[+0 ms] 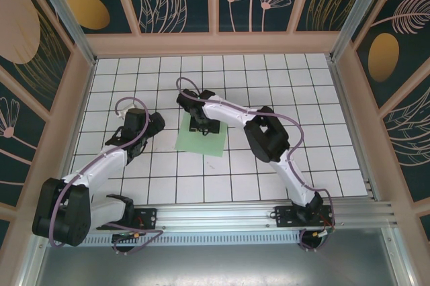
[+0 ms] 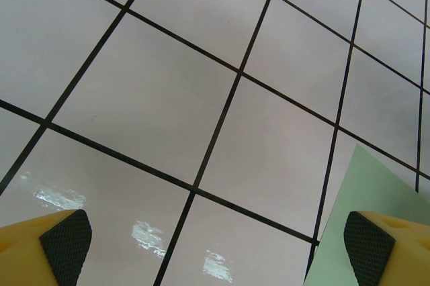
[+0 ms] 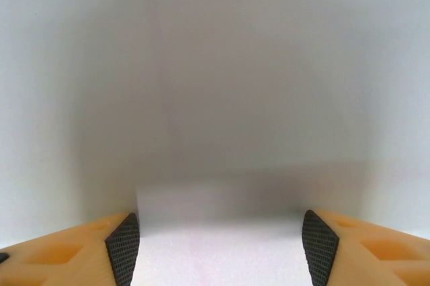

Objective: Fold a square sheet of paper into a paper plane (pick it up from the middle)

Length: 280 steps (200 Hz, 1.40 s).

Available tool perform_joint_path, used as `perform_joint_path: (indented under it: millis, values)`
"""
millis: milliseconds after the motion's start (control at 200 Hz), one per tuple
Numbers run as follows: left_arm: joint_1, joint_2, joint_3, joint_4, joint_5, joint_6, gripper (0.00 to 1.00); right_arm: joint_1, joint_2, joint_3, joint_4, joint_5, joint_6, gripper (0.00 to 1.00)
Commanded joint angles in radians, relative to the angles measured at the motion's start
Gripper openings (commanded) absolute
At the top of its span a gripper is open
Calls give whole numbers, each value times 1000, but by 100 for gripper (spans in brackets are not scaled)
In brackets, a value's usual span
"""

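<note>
The square sheet of paper (image 1: 201, 141) is pale green and lies flat on the white grid table, about two tiles wide. My right gripper (image 1: 201, 125) points down over the sheet's far half. In the right wrist view its jaws (image 3: 215, 249) stand apart, very close to the pale paper (image 3: 222, 84), with nothing clamped between the pads. My left gripper (image 1: 154, 126) hovers just left of the sheet, wide open (image 2: 215, 249) over bare tiles. The paper's far left corner (image 2: 376, 185) lies beside its right finger. The paper plane is out of view.
The white tiled table (image 1: 309, 98) has wooden frame rails on the left, right and far sides. The arm bases sit on the metal rail (image 1: 235, 215) at the near edge. The right arm's elbow (image 1: 267, 139) hangs right of the sheet.
</note>
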Motion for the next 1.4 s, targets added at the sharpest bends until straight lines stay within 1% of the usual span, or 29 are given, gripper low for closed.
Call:
perform_joint_path:
  millis: [0,45,175,240,295,340,445,585,656,776,966,1176,1201,1231,1261,1396]
  values:
    - [7,-6,-7,23,13,16,99,-5,12,67,-80,18,-7,73]
    - [7,-6,-8,23,15,19,99,-1,-1,67,-73,30,-5,74]
    - [7,0,-14,35,19,18,98,0,-7,64,-17,-15,-4,78]
    - [8,4,-10,34,21,19,99,-3,15,68,-34,-6,3,83]
    - [7,3,-10,32,22,19,98,-5,30,62,-58,17,18,84]
    - [7,2,-10,34,21,19,98,-4,31,38,-45,6,18,85]
    - [7,6,-13,39,17,22,99,2,31,-10,18,-44,19,85]
    - [6,15,-8,40,24,20,99,9,67,-20,6,-44,20,86]
    - [7,17,-6,39,26,24,98,11,72,-51,1,-32,26,83]
    - [7,17,-2,36,24,26,99,9,59,-101,32,-40,27,74]
    - [7,21,-2,37,37,19,99,6,46,-44,-12,18,13,63]
    - [7,14,-1,39,40,17,99,3,11,-16,-20,61,1,57]
    - [7,15,0,42,44,17,99,2,7,-17,-17,62,-1,54]
    - [7,16,2,43,48,17,98,0,1,-18,-13,60,-7,48]
    - [8,19,3,43,53,17,98,-2,-3,-19,-13,57,-10,44]
    - [7,20,9,39,64,17,99,-4,-34,-19,-24,71,-13,43]
